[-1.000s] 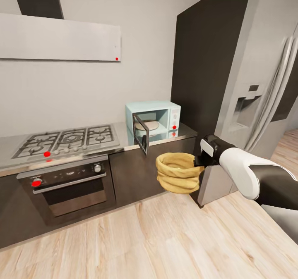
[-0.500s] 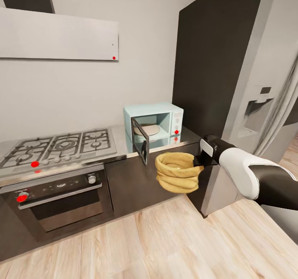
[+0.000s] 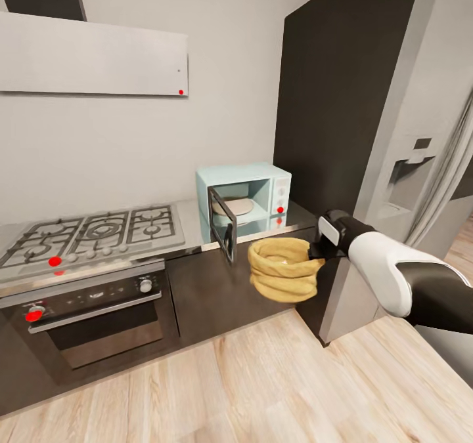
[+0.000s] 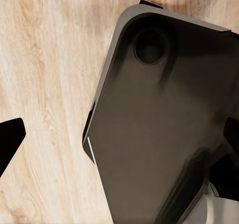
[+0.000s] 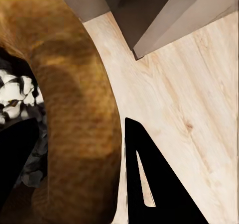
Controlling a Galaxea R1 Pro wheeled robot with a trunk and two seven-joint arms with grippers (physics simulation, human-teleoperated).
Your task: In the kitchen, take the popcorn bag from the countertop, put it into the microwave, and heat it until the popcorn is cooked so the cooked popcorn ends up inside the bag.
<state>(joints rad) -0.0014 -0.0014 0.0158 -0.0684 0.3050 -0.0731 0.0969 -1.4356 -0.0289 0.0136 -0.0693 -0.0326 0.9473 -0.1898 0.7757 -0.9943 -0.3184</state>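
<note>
Popcorn bag (image 3: 284,270) at frame centre, pinched at its rim by right jaws (image 3: 315,257); slightly higher and nearer the tabletop (image 3: 190,218) edge than half a second ago. Microwave (image 3: 244,195) door open, unchanged. Left jaws: cannot tell.

The tan, crumpled popcorn bag (image 3: 284,269) is held upright in mid-air by its rolled rim, just before the mint-blue microwave (image 3: 244,199), whose door is swung open, on the grey bench (image 3: 190,223).
</note>
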